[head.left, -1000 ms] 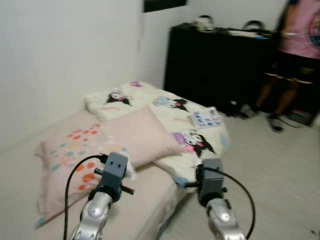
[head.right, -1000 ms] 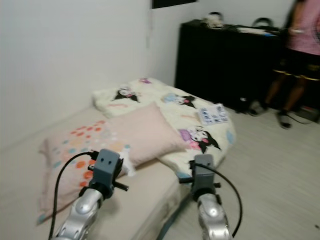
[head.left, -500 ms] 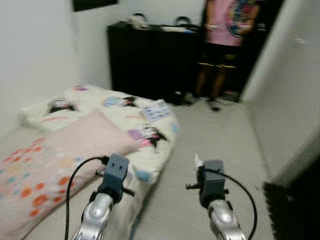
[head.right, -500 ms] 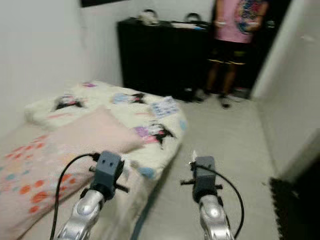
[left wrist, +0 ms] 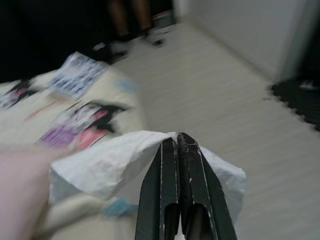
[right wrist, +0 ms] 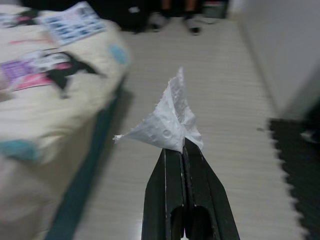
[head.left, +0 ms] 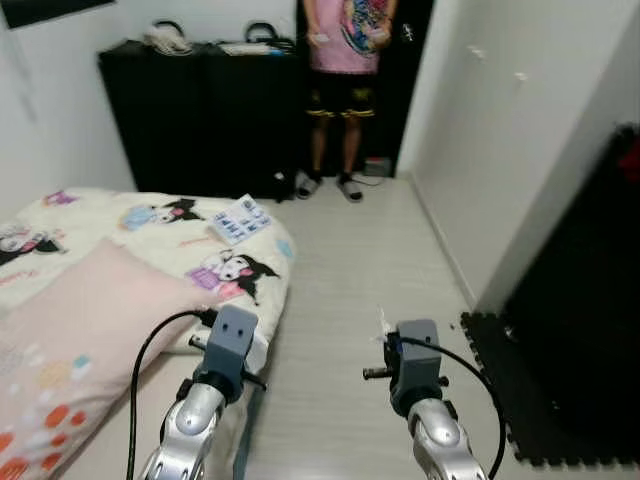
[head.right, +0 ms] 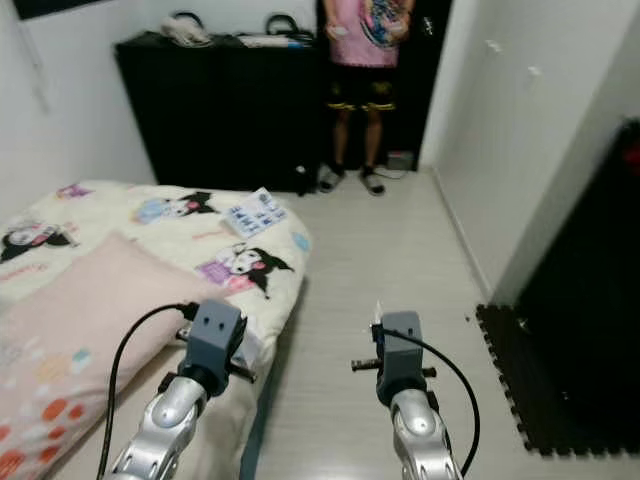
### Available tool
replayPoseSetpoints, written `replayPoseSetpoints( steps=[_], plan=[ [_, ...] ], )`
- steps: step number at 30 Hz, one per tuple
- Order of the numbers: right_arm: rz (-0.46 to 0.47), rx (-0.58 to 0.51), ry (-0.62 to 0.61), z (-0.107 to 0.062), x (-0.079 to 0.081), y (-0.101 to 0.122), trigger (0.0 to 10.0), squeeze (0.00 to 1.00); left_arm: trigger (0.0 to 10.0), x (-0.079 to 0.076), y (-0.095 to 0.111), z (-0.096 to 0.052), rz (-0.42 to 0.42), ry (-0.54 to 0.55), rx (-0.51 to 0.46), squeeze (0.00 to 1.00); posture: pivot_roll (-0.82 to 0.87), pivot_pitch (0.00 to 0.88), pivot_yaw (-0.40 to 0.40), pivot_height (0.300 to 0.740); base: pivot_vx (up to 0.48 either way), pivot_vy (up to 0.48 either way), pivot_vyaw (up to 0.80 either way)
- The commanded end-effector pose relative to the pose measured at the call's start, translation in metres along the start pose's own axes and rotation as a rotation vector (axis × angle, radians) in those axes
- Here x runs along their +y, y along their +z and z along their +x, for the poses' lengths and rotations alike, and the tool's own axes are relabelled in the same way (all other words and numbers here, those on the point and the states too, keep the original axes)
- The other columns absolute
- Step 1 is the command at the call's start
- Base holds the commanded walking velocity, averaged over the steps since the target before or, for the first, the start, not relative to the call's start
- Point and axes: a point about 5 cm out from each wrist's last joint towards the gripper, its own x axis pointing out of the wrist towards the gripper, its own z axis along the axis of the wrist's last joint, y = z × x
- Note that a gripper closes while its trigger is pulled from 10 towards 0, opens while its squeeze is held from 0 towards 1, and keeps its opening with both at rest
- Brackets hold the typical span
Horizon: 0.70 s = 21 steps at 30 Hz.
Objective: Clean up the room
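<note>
Left gripper (left wrist: pixel 178 141) is pressed together on a crumpled white tissue (left wrist: pixel 110 165), held over the edge of the bed (head.left: pixel 255 290) with the cartoon-print blanket (head.left: pixel 170 225). Right gripper (right wrist: pixel 182 149) pinches a smaller white paper scrap (right wrist: pixel 170 120) above the pale plank floor (head.left: pixel 370 270), beside the bed. A pink pillow (head.left: pixel 90 310) lies on the bed, a printed sheet (head.left: pixel 240 218) near the blanket's far end. A person (head.left: pixel 345 60) stands by the black cabinet (head.left: pixel 190 110). Black foam mat (head.left: pixel 520 400) lies to the right.
</note>
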Motion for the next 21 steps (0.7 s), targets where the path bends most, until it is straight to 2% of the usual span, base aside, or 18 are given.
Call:
replayPoseSetpoints(
  steps=[1, 21],
  plan=[
    [0.012, 0.016, -0.006, -0.0011, -0.0005, -0.0036, 10.0, 0.0, 10.0, -0.0037, -0.0004, -0.0004, 0.008, -0.011, -0.003, 0.0, -0.03, 0.041, -0.016, 0.74, 0.0, 0.0, -0.8],
    [0.017, 0.022, -0.008, 0.0, 0.0009, -0.0052, 10.0, 0.0, 10.0, -0.0031, -0.0031, -0.0014, 0.01, -0.008, 0.006, 0.0, -0.02, 0.035, -0.007, 0.74, 0.0, 0.0, -0.8]
  ],
)
